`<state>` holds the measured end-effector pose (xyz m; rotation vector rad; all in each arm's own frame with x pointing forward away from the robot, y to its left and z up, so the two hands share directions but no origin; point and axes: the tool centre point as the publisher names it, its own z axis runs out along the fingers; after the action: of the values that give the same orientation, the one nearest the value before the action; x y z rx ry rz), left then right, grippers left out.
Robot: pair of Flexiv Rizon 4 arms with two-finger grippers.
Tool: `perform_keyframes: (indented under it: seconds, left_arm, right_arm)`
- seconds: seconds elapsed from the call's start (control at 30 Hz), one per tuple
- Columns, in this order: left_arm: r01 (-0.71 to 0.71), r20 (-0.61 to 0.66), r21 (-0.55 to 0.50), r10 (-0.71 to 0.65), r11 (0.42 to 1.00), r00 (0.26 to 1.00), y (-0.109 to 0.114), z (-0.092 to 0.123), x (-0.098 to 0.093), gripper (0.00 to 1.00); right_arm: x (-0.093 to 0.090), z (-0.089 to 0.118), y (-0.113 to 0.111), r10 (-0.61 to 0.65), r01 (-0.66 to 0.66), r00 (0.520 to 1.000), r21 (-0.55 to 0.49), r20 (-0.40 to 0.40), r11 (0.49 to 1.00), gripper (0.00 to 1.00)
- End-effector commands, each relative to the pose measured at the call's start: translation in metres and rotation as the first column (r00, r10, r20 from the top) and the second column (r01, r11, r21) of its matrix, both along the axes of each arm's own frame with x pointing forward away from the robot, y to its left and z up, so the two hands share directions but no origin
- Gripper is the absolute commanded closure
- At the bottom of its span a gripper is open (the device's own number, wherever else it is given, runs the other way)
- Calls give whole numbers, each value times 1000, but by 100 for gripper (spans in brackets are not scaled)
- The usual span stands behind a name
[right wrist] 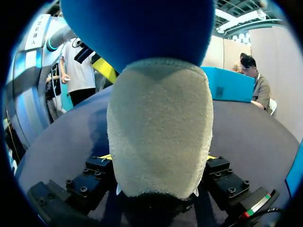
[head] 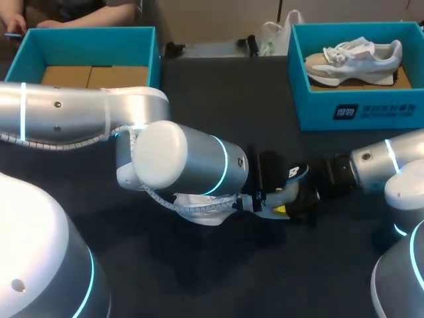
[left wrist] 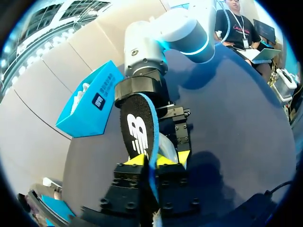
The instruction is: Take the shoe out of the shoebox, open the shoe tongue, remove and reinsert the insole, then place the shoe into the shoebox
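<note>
Insole (left wrist: 137,127), black: pinched edge-on in left tool (left wrist: 151,160) above worktop (head: 218,99); right tool (right wrist: 157,157) holds a shoe by one end. Another shoe lies in the shoebox (head: 358,109).

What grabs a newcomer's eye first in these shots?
The black insole with its blue edge, pinched in the left hand at mid-table, close before the right hand, the top of whose view it fills. Next, the white shoe lying in the teal shoebox at the table's far right, and a second teal box far left showing only cardboard.
</note>
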<state>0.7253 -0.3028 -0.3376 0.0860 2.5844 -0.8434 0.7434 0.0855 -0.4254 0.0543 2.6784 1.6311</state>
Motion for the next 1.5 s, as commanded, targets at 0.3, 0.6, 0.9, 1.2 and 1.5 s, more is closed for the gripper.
perform_keyframes:
  seconds: [0.3, 0.6, 0.9, 1.2, 1.5]
  left_arm:
    - [47, 23, -16, -46, 999, 999, 6, 37, 0, 100]
    - [145, -105, -29, -148, 989, 983, -6, 84, 1, 100]
    - [210, -261, -19, -207, 978, 943, -11, 105, 3, 100]
    - [346, -416, -67, -341, 936, 843, -23, 142, 4, 100]
    - [314, -403, -148, -347, 938, 847, -26, 196, 8, 100]
  right_arm:
    - [1, -7, 2, -2, 2, 1000, -1, 1, 1000, 100]
    - [1, -7, 2, -2, 2, 1000, -1, 1, 1000, 100]
    - [1, -7, 2, -2, 2, 1000, -1, 1, 1000, 100]
    - [1, -7, 2, -2, 2, 1000, -1, 1, 1000, 100]
    - [1, -7, 2, -2, 2, 1000, -1, 1, 1000, 100]
